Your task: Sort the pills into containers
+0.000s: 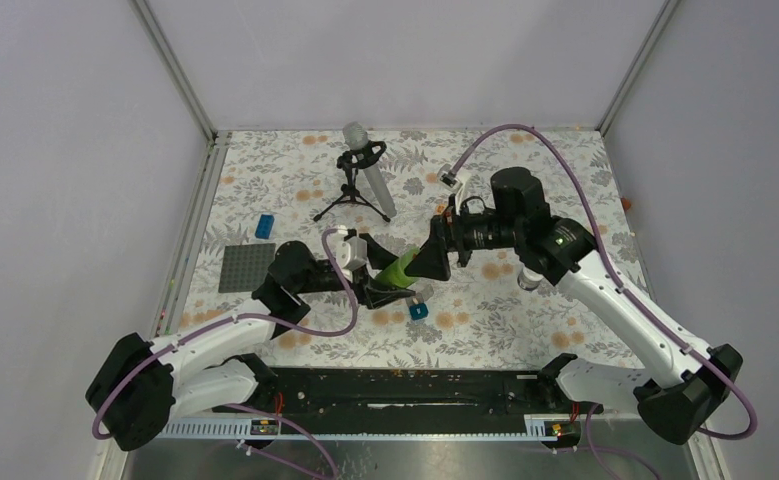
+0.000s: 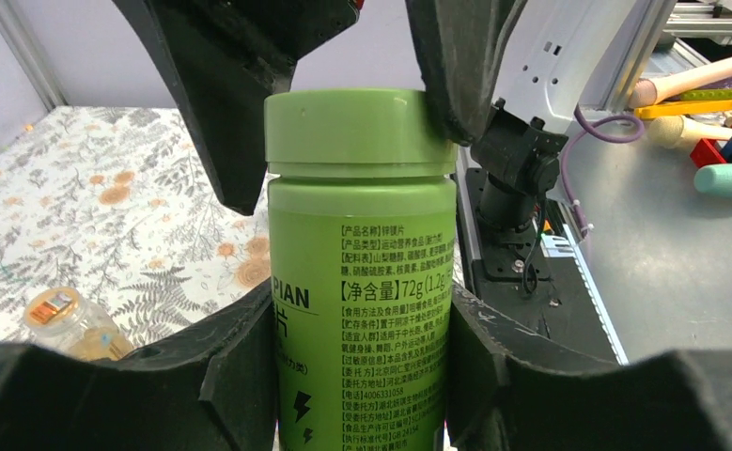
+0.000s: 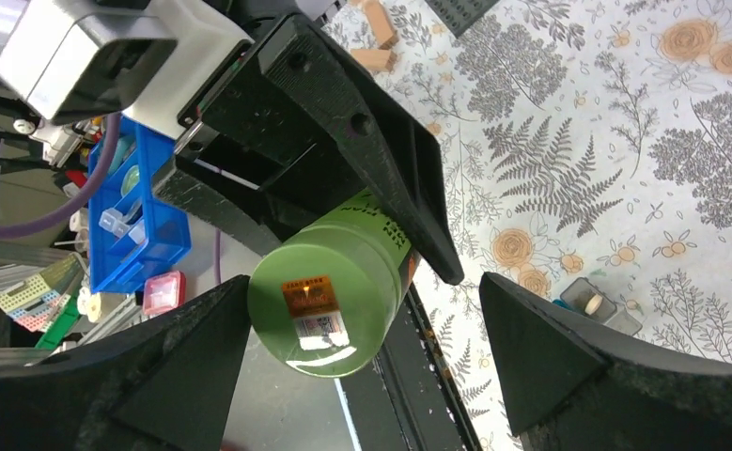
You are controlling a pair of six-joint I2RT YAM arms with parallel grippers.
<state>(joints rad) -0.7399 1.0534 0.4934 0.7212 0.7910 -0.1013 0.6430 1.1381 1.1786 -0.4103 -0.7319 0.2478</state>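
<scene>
Green, likely slick rigid bottle (image 2: 360, 282) is sitting clamped in left jaws, right jaws gaping around its grippable cap (image 2: 360, 127).

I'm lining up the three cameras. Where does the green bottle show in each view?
Top external: green bottle just left of centre, tilted.
Left wrist: middle of the picture, upright, very close.
Right wrist: lower middle, left of centre, seen end-on.
Shared landmark: the floral table cover.
</scene>
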